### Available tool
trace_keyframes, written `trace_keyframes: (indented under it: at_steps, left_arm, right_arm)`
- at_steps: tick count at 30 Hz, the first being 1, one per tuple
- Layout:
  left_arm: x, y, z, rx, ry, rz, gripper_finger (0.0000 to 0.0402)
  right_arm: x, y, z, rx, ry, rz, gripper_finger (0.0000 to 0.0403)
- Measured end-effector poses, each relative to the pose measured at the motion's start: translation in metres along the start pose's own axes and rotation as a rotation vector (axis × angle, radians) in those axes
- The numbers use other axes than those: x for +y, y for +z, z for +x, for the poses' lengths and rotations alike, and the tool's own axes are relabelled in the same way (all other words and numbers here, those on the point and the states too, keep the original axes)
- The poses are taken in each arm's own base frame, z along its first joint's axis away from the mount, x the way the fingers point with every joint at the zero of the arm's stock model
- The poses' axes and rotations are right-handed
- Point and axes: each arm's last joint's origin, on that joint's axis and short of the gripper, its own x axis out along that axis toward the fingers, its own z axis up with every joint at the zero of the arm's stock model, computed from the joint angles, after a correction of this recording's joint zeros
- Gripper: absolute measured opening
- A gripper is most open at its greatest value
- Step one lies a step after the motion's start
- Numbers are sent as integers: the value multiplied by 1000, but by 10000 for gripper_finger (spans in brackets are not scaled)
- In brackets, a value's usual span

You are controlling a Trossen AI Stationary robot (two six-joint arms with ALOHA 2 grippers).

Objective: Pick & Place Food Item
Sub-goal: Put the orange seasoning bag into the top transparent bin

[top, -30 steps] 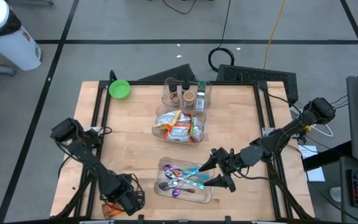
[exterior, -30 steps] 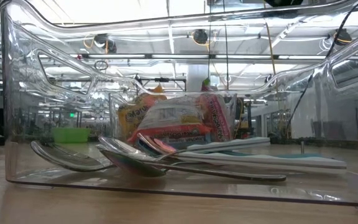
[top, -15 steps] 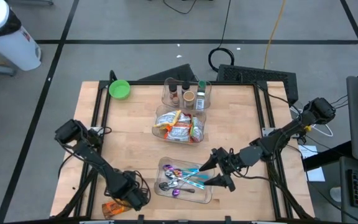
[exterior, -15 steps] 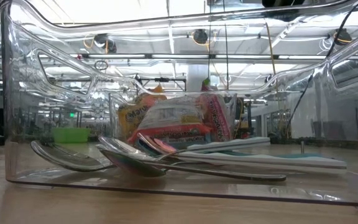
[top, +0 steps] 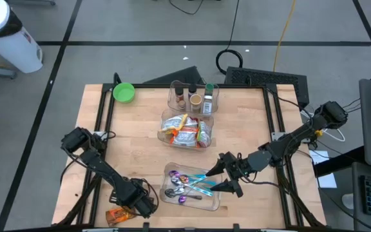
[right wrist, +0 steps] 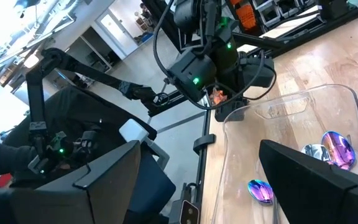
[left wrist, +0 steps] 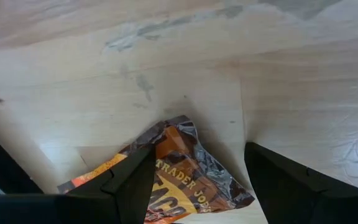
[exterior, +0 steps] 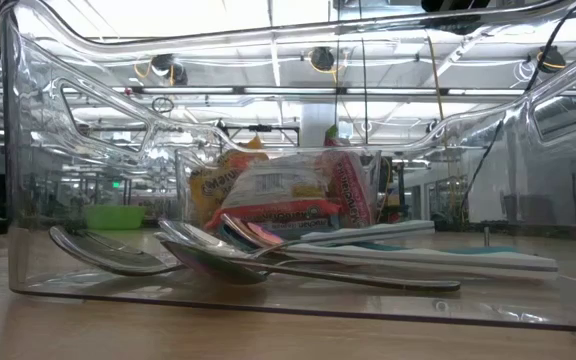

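An orange and brown snack packet (left wrist: 185, 180) lies flat on the wooden table near its near left corner (top: 116, 214). My left gripper (left wrist: 199, 155) points steeply down over it and is open. One finger stands on either side of the packet's end, and one of them (left wrist: 129, 186) hides part of it. I cannot tell whether they touch it. My right gripper (top: 211, 182) hangs open and level at the right end of the clear spoon tray (top: 192, 201), holding nothing.
The spoon tray (exterior: 28, 200) holds several spoons (top: 189, 185). A clear bin of snack packets (top: 185, 131) sits at mid table, a clear bin of small bottles (top: 194, 98) behind it, and a green bowl (top: 123, 93) at the far left corner.
My left gripper has sunk toward the packet and shifted a little toward the table's right, uncovering more of the packet in the high view. Its fingers have stayed open. The packet has not moved.
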Motion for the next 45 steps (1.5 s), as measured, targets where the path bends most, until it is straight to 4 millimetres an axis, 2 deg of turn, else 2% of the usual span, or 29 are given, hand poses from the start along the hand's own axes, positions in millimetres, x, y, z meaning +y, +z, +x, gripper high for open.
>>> trace_keyframes:
  at_steps: [4, 7, 17, 23, 33, 37, 45]
  left_arm:
    - [0, 0, 1, 2, 3, 1, 248]
    - [0, -1, 1, 4, 2, 3, 225]
    - [1, -2, 3, 5, 12, 52, 78]
    - [1, -1, 3, -5, 13, 93, 12]
    - [0, 1, -5, -19, -16, 218, 5]
    - [4, 4, -22, -25, -59, 253, 3]
    - [35, 23, -74, -170, -106, 194, 2]
  right_arm:
    - [0, 0, 0, 0, 0, 0, 320]
    - [0, 0, 0, -12, -14, 0, 320]
    - [-1, 2, 0, -42, -37, 2, 320]
    - [0, 3, 0, -56, -37, 4, 320]
    - [0, 4, 0, -91, -61, 4, 320]
    - [-2, 5, 0, -94, -65, 4, 320]
    - [-8, 15, 1, -142, -72, 16, 320]
